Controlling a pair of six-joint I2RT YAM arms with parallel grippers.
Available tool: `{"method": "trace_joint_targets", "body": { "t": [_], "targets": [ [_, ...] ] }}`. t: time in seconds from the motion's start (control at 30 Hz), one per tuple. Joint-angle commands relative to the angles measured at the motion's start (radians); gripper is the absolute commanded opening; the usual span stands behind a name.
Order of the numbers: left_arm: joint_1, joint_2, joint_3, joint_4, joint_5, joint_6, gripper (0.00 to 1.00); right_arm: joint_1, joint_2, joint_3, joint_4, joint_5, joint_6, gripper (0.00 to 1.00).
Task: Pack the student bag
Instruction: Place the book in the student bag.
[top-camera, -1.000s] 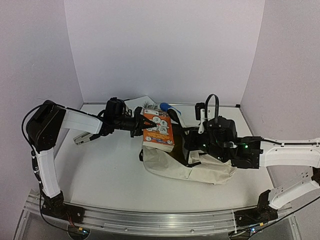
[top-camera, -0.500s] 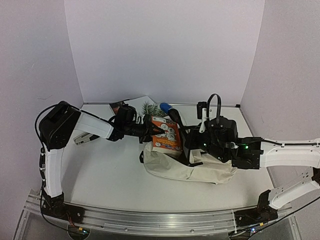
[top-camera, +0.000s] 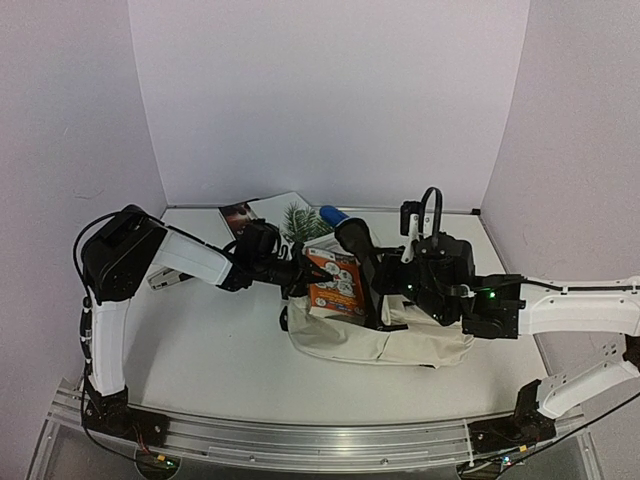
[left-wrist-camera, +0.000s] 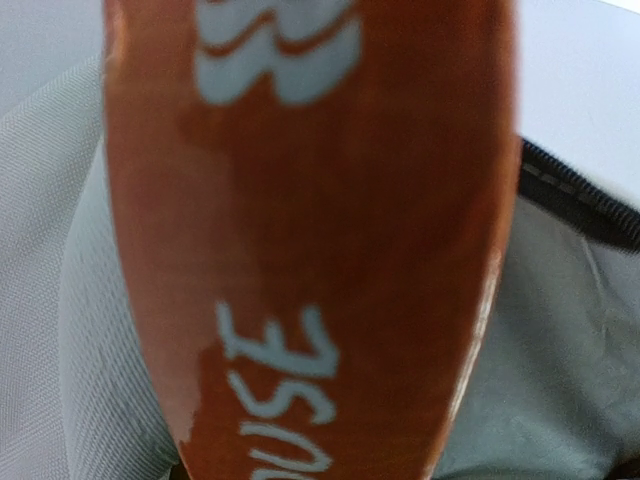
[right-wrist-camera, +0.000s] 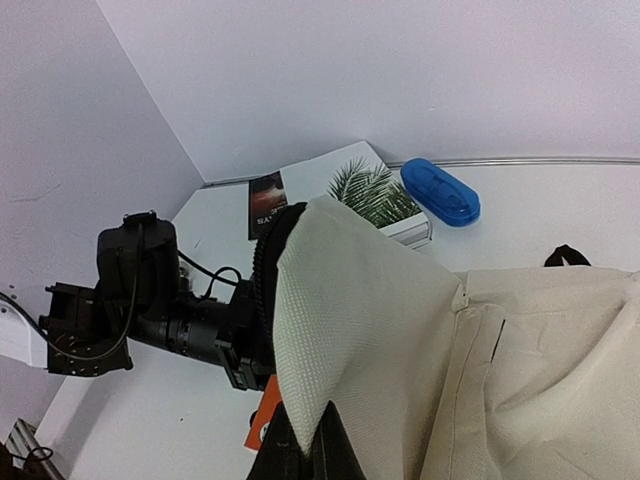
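Left gripper (top-camera: 300, 273) clamps orange book (top-camera: 337, 285) at student bag (top-camera: 420, 348) mouth, frame centre. Right gripper (right-wrist-camera: 303, 450) pinches bag flap.

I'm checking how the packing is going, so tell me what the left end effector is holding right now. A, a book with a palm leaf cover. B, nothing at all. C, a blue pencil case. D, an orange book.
D: the left end effector is clamped on the orange book, whose cover fills the left wrist view, at the mouth of the student bag.
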Motion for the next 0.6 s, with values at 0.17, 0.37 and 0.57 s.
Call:
{"method": "trace_joint_targets", "body": {
  "t": [0.17,0.37,0.57],
  "targets": [
    [-0.05,-0.113,-0.05,0.091,0.013,0.055,0.0,0.005,0.045,0.105,0.001,0.26,0.118,0.0],
    [-0.076,-0.151,-0.075,0.059,-0.03,0.06,0.0,0.004,0.093,0.151,-0.049,0.311,0.149,0.0],
    [-0.076,-0.092,-0.039,0.01,-0.028,0.014,0.0,0.005,0.124,0.182,-0.054,0.275,0.139,0.0]
  ]
}}
